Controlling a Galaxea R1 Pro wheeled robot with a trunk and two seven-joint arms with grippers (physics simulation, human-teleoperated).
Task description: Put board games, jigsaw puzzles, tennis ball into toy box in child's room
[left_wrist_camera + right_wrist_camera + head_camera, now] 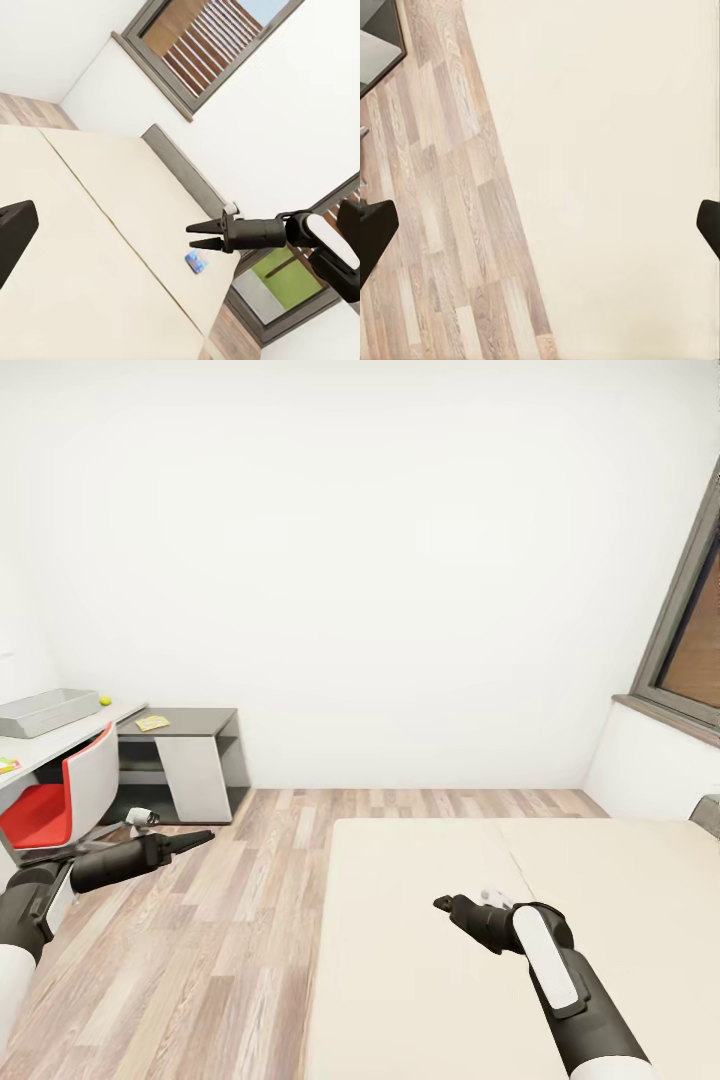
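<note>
right gripper [443,904] over bed [420,960], jaws spread, empty | left gripper [200,838] off bed's left edge, state unclear | blue board game [196,261] on bed near headboard [184,166] | toy box [45,712], tennis ball [105,700] on table [60,740]

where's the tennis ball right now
In the head view the tennis ball sits far left on the light-grey desk top, just beside the right end of the grey toy box, above the red-and-white chair.
</note>
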